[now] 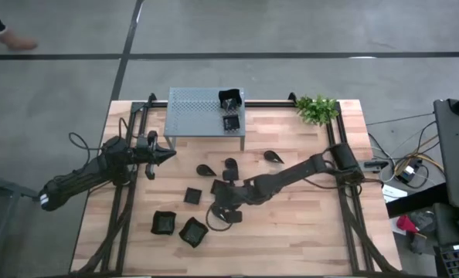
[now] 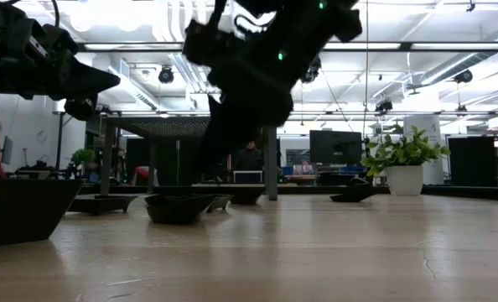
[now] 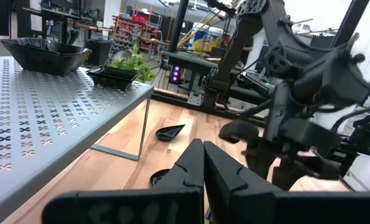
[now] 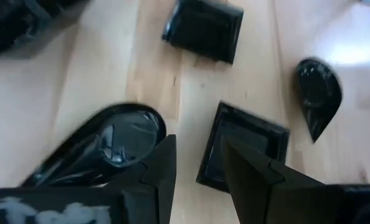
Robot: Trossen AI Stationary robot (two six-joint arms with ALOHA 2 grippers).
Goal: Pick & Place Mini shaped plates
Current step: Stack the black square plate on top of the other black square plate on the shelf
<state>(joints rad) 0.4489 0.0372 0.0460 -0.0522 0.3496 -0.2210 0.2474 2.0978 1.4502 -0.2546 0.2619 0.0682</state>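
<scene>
Plates scattered mid-table; right gripper over them, parted.

You had two plates on the grey shelf at upper centre of the high view and about nine loose plates below it. Only the right wrist view showed the fingers apart, gripping nothing, straddling the rim of a square plate, a teardrop plate beside it. Left gripper was clenched empty, left of centre. Bare wood lay lower right.

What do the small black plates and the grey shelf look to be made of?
Teardrop plate: glossy black, probably glazed ceramic or hard plastic; it throws bright reflections. Shelf: matte grey sheet metal, judging by its thin edge and punched cross-shaped holes.
</scene>
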